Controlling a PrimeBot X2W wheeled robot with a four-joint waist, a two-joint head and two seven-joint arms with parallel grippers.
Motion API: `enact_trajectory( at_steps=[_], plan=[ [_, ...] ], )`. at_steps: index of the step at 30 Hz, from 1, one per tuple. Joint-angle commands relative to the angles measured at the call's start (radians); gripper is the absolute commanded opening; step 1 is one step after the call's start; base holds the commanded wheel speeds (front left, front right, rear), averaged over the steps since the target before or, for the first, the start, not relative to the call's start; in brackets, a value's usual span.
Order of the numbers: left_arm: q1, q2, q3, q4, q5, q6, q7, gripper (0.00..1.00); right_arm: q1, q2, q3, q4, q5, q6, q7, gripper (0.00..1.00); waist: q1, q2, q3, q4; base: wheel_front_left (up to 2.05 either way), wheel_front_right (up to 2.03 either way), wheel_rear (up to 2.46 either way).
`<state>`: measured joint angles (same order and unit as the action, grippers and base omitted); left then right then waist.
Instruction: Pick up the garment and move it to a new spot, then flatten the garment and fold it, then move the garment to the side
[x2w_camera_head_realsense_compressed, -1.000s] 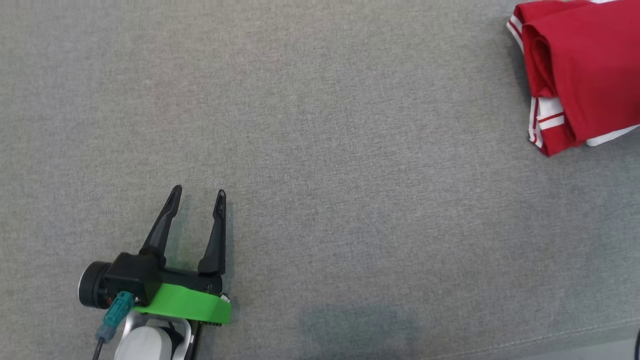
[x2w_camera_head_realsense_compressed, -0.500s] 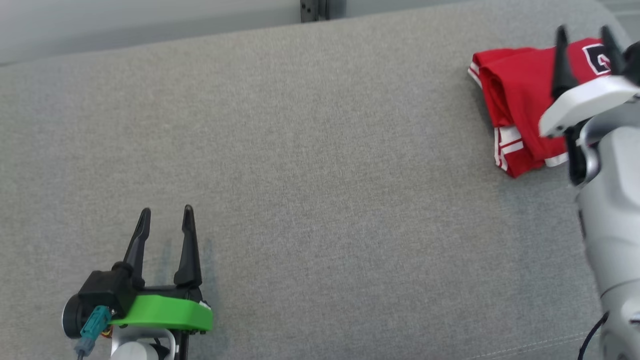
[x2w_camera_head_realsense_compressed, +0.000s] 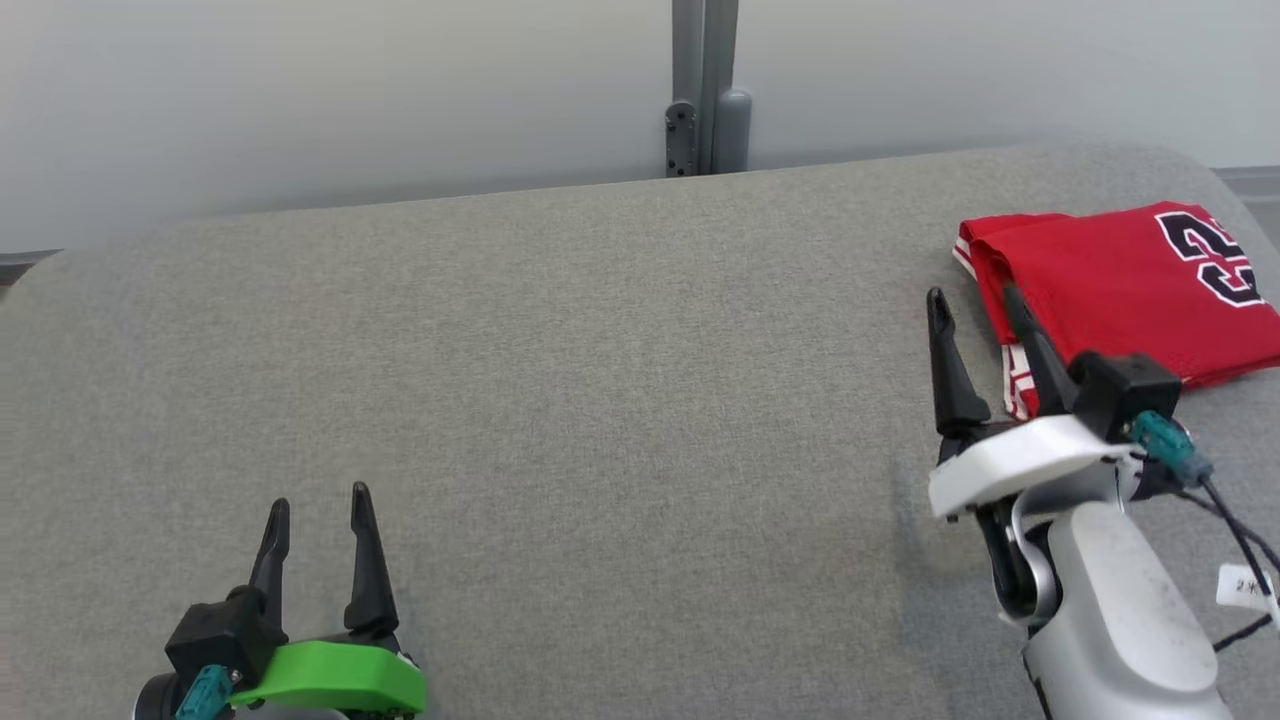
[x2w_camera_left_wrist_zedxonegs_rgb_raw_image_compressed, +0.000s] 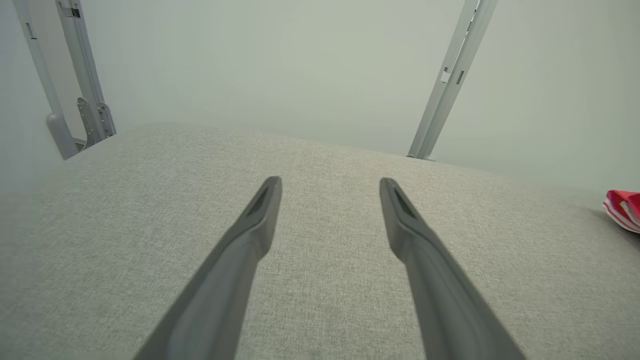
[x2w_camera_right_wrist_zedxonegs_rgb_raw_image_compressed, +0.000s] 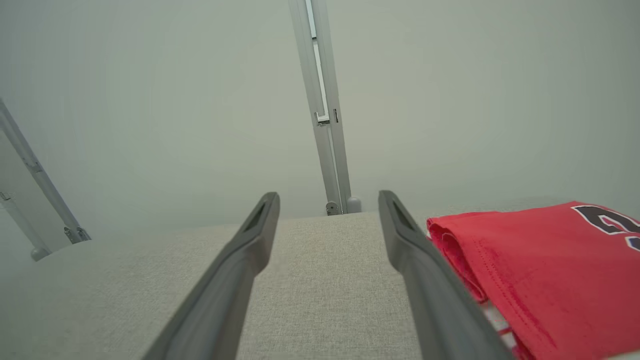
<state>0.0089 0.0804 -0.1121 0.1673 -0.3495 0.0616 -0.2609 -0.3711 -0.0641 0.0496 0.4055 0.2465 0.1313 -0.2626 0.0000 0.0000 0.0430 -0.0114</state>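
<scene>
- Head view: a folded red jersey (x2w_camera_head_realsense_compressed: 1110, 285) lies at the far right of the grey cushion (x2w_camera_head_realsense_compressed: 600, 400).
- Beside the jersey's left edge hangs the right gripper (x2w_camera_head_realsense_compressed: 971, 293), fingers spread and empty; whether it touches the cloth I cannot tell.
- At lower left, well apart from the jersey, the left gripper (x2w_camera_head_realsense_compressed: 319, 497) has its fingers spread and holds nothing.

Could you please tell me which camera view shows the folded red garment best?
The head view: the red garment lies almost whole from above, number included. The right wrist view gives its folded edge and part of the number; the left wrist view catches a small corner.
</scene>
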Motion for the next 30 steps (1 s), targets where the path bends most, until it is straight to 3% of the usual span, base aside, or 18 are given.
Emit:
enact_trajectory(
  at_steps=[1,13,30],
  plan=[
    [0.018,-0.002,-0.002,-0.001,0.013,0.006,-0.004,1.00,0.049,0.005,0.008,-0.029,-0.010,-0.001,-0.002,1.00,0.0000,0.0000,-0.041,0.046,0.00,0.00,0.00],
    [0.055,-0.010,-0.006,-0.013,0.015,0.002,-0.004,1.00,0.287,0.012,0.053,-0.186,0.028,-0.001,-0.003,1.00,0.0000,0.0000,-0.048,0.075,0.00,0.00,0.00],
    [0.040,-0.002,-0.029,0.007,0.024,-0.004,-0.004,1.00,0.310,0.012,0.031,-0.208,0.013,-0.001,-0.003,1.00,0.0000,0.0000,-0.041,0.064,0.00,0.00,0.00]
  ],
)
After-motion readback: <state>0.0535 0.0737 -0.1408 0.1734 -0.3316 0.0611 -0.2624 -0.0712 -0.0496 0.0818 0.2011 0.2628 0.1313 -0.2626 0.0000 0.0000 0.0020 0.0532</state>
